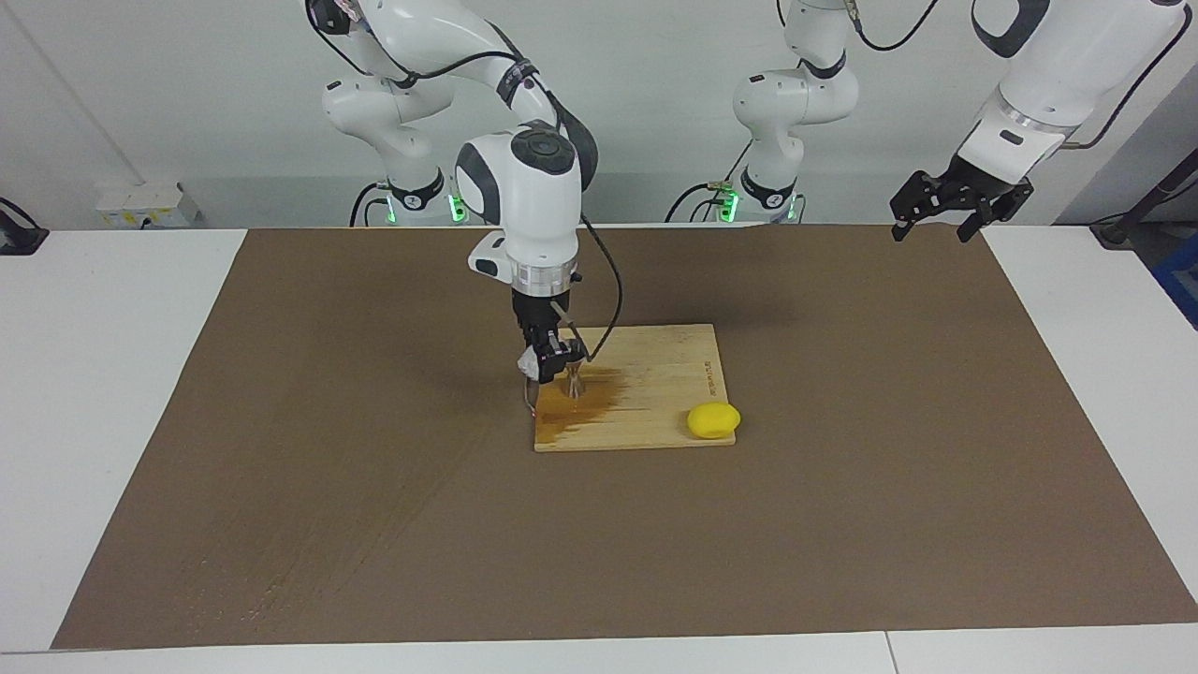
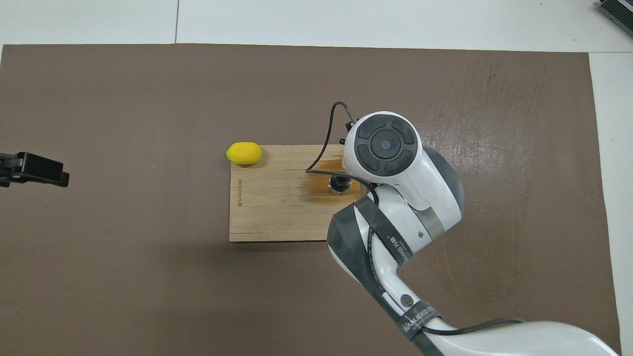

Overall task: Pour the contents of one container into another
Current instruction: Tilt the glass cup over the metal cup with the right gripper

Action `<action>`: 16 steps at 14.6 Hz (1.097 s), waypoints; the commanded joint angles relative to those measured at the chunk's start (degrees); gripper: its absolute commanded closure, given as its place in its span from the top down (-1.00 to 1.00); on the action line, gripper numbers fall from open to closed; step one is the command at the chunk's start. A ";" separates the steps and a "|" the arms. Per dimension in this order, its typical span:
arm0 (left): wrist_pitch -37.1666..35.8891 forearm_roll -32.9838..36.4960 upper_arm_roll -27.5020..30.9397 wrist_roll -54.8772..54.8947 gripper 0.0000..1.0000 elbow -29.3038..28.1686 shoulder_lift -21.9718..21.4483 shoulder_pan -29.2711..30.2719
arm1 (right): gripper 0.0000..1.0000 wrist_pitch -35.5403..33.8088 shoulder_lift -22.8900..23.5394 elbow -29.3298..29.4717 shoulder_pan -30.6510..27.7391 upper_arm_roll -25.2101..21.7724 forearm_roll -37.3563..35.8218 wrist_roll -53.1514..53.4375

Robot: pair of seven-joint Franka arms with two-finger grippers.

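Standing on the wooden board point(image 1: 655, 393), near the end toward the right arm, is the steel jigger point(image 1: 573, 381). It is upright, so its long axis runs straight up and down, and its open mouth is turned up. A brown wet stain point(image 1: 585, 402) is spread on the board around it.

Just beside the jigger, and a little above it, the clear cup point(image 1: 532, 367) is held in the right gripper point(image 1: 547, 360). The fingers are closed on the cup, and the cup looks tipped toward the jigger, though its glass is hard to make out. So the jigger's mouth lies just below the cup's lip, on the side toward the left arm's end of the board. The pour probably depends on that small gap being kept lined up.

A yellow lemon point(image 1: 713, 420) is seen at the board's corner toward the left arm, farther from the robots than the jigger.

The left gripper point(image 1: 956, 201) waits in the air, well apart from the board, with its fingers spread wide.

From overhead, the jigger's round mouth point(image 2: 339, 184) is shown, but the cup and right fingers are hidden under the arm. Only the facing view shows them.
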 commanded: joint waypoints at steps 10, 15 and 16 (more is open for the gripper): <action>-1.65 -0.66 -0.63 0.46 1.00 0.09 -0.18 0.17 | -1.00 -0.62 -2.30 -4.56 3.91 0.02 -11.67 1.98; -1.30 -0.75 -0.63 0.55 1.00 0.08 -0.18 0.43 | -1.00 -0.62 -3.79 -6.94 5.49 0.02 -16.51 1.90; -1.30 -0.66 -0.63 0.55 1.00 0.08 -0.18 0.34 | -1.00 -0.80 -3.79 -6.94 5.58 0.02 -17.04 1.89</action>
